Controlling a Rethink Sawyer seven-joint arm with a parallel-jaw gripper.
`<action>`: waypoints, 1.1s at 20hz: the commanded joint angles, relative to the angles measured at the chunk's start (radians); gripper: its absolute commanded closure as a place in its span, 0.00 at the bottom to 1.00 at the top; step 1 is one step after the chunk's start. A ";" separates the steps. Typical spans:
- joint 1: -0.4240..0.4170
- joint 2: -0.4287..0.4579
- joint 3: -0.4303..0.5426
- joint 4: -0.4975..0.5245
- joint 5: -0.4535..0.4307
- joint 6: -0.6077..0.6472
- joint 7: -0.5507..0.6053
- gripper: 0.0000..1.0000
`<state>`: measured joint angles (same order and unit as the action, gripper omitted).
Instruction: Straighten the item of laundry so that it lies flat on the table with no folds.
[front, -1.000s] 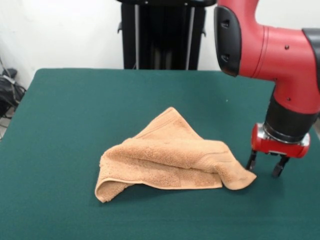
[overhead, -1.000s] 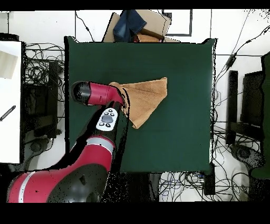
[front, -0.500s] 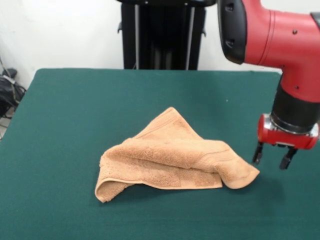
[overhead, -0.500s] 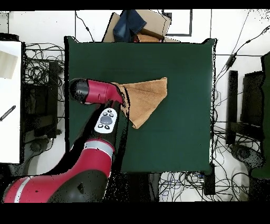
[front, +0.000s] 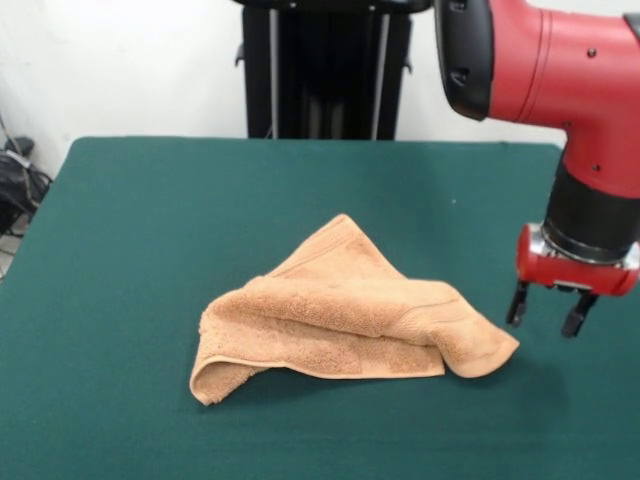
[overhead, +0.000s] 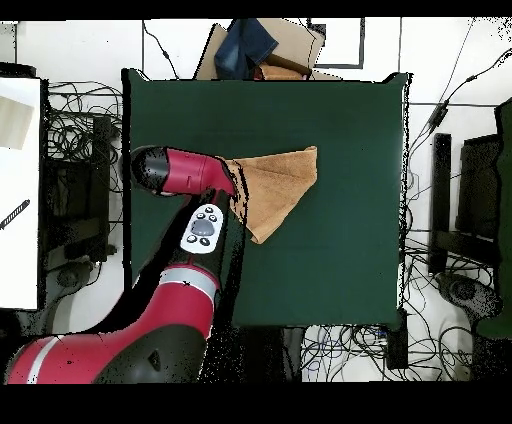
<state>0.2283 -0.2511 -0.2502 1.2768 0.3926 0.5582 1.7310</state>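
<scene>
towel (front: 345, 320) folded, on table (front: 150, 220) | gripper (front: 546, 320) just beside, empty, jaws apart

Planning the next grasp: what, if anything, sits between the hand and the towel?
Nothing visible. The open hand hovers just beside the towel corner nearest it, with only bare table between them.

No readable text, labels, brands or numbers anywhere. The arm (overhead: 190, 250) has a small button pad, but its markings are too small to read.
</scene>
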 joint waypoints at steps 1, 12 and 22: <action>-0.037 0.042 0.052 0.039 -0.040 0.060 0.141 0.00; -0.042 0.069 0.057 0.021 -0.045 0.054 0.136 0.00; -0.036 0.073 0.057 0.023 -0.036 0.085 0.156 0.00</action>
<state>0.2016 -0.2408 -0.2502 1.2765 0.3928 0.5580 1.7310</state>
